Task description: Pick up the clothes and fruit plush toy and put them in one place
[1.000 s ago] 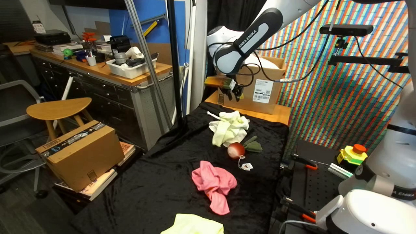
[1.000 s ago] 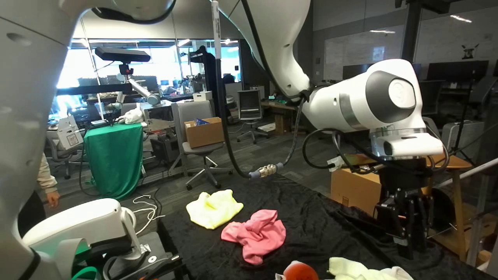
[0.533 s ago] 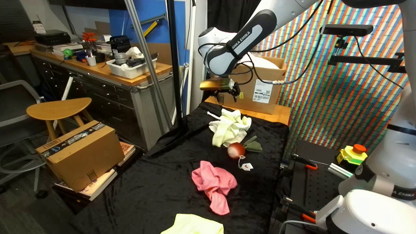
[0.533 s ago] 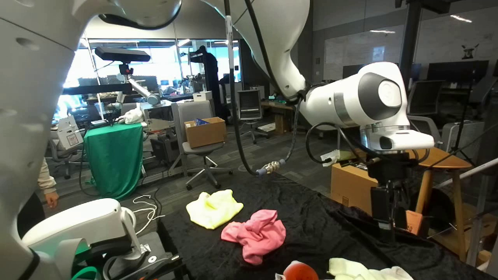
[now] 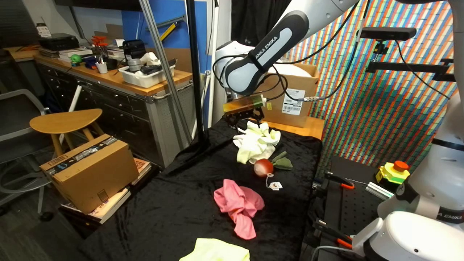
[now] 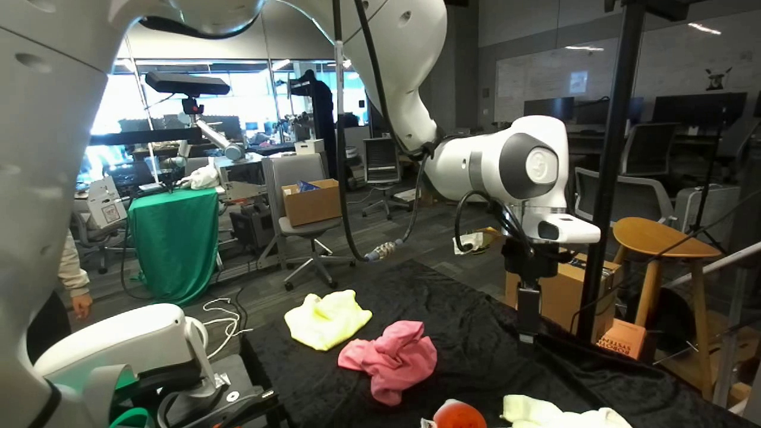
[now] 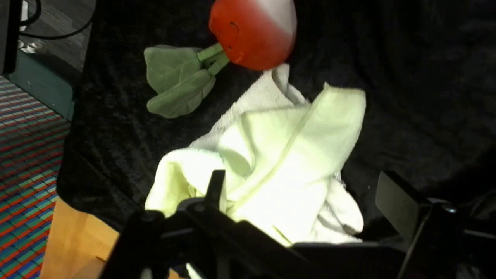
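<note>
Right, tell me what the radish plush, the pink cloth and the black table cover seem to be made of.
Radish plush: matte fabric, perhaps velour; seam lines show on its green leaves.
Pink cloth: matte fabric, by its soft folds; cotton or fleece, I can't tell.
Black table cover: likely velvet, by its patchy sheen.

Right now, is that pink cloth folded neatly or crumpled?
Crumpled: in both exterior views, the pink cloth lies bunched on the black fabric, with uneven folds and no edges squared up.
</note>
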Action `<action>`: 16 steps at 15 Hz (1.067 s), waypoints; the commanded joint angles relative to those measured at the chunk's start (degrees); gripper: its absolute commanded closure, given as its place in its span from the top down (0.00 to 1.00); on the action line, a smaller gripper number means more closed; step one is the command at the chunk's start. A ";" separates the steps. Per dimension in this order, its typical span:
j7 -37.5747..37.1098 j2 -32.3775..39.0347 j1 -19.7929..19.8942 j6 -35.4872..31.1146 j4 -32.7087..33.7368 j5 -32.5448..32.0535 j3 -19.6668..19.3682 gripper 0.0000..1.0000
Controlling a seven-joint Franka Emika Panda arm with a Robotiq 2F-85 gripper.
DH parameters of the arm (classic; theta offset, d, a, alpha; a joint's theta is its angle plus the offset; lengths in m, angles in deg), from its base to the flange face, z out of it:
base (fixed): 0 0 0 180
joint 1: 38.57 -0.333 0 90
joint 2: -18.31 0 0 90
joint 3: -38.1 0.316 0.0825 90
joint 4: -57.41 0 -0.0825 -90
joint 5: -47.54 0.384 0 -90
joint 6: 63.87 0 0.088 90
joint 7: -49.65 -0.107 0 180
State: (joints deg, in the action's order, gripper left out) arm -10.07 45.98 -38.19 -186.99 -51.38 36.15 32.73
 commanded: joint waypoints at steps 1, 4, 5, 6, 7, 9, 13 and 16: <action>9.62 -3.26 0.82 -0.91 -5.93 5.75 1.40 1.00; 15.59 -3.39 0.71 -0.82 -9.00 10.17 1.82 1.00; 16.68 -2.78 0.41 -0.41 -9.28 11.00 1.64 1.00; 18.82 -1.86 0.46 -0.25 -9.40 11.93 1.78 1.00; 20.16 -0.92 0.41 0.08 -9.40 12.73 1.75 1.00; 22.85 0.96 0.26 -0.86 -9.54 13.40 1.45 1.00; 29.18 5.72 1.08 -0.84 -7.85 15.85 1.56 1.00; 32.70 8.89 1.19 -0.49 -6.56 17.05 1.10 1.00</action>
State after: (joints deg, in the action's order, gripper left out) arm 18.16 51.76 -37.66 -187.44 -60.26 50.95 34.03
